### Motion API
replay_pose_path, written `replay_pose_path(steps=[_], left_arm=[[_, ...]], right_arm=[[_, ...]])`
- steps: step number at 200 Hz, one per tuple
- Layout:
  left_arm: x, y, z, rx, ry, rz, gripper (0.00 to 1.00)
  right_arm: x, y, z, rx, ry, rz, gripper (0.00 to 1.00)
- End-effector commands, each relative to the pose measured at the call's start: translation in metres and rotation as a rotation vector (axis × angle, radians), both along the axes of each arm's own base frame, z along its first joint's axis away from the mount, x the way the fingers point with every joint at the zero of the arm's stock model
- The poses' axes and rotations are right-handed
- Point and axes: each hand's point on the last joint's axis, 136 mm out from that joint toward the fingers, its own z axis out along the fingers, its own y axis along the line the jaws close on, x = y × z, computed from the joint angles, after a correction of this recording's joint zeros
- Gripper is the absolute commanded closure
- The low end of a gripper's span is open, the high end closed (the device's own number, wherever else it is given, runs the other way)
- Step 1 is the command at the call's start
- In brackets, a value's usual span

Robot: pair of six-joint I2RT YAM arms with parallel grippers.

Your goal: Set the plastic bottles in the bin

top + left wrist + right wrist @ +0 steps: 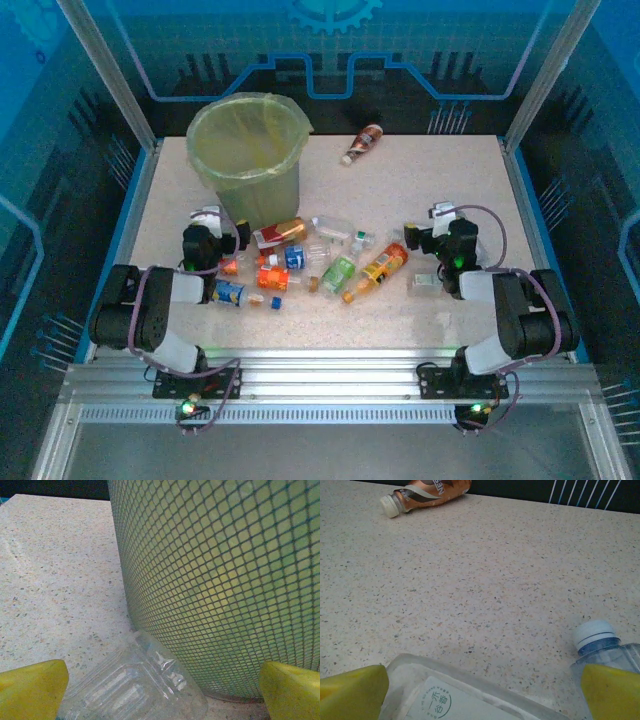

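The bin (245,150), lined with a yellow-green bag, stands at the back left. Several plastic bottles lie in front of it, among them a red-labelled one (280,233), a green one (339,273) and an orange one (378,270). A brown bottle (362,143) lies alone at the back. My left gripper (215,232) is open at the bin's foot. In its wrist view a clear plastic tray lies between the yellow fingertips (32,690), against the bin's mesh wall (220,580). My right gripper (443,232) is open over the table, holding nothing.
In the right wrist view a clear flat pack with a green-printed label (455,695) lies under the open right gripper (482,695). A white-capped clear bottle (600,640) sits by its right finger. The brown bottle (425,492) lies far ahead. Blue panels wall the table (430,190).
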Motion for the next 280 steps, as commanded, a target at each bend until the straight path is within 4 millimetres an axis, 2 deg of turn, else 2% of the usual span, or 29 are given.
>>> replay_pose_path(steps=[1, 258, 280], left_arm=[[0.005, -0.006, 0.005, 0.011, -0.010, -0.034, 0.01], [0.004, -0.006, 0.004, 0.009, -0.009, -0.036, 0.01], [-0.003, 0.005, 0.010, 0.008, -0.058, 0.030, 0.01]], right_arm=[[0.004, -0.003, 0.003, 0.009, -0.009, -0.021, 0.00], [0.004, -0.003, 0.004, 0.009, -0.010, -0.021, 0.00], [0.006, -0.009, 0.008, 0.009, 0.003, -0.058, 0.00]])
